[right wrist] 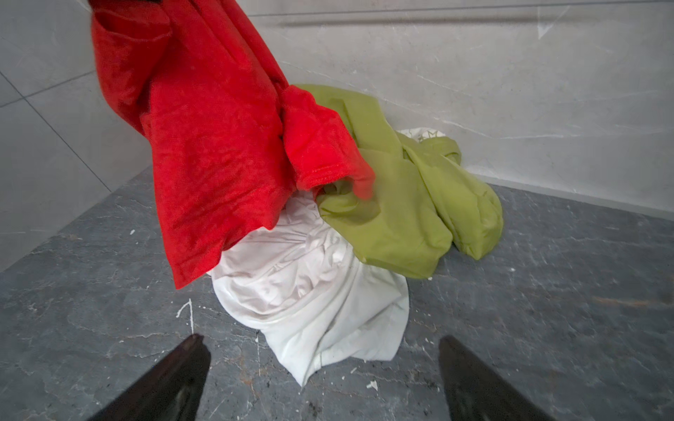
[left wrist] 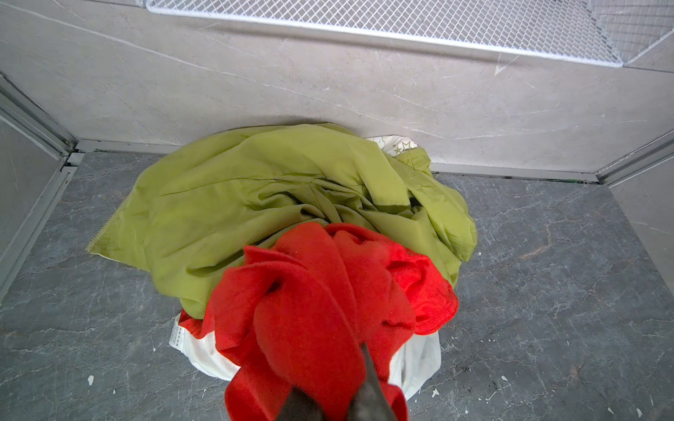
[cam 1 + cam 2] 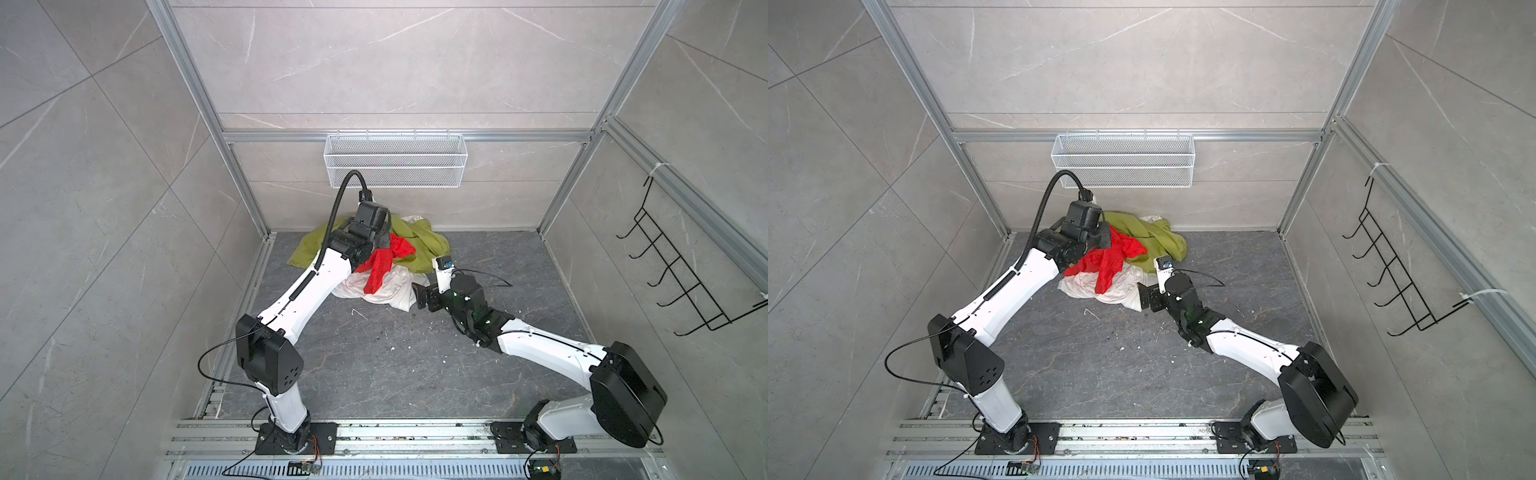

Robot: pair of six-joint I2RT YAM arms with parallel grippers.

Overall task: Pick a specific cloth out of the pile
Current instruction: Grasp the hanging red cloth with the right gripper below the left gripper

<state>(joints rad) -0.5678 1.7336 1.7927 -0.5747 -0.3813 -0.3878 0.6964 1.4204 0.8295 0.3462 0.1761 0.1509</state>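
Your left tool (image 3: pixel 383 243) grips the red cloth (image 3: pixel 384 266), which hangs at its 6 o'clock over the pile (image 3: pixel 419 245). Your right tool (image 3: pixel 419 297) stands open just beside the white cloth (image 3: pixel 386 297), at its 3 o'clock.

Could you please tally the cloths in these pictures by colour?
Red cloth: 1
Olive-green cloth: 1
White cloth: 1
Total: 3
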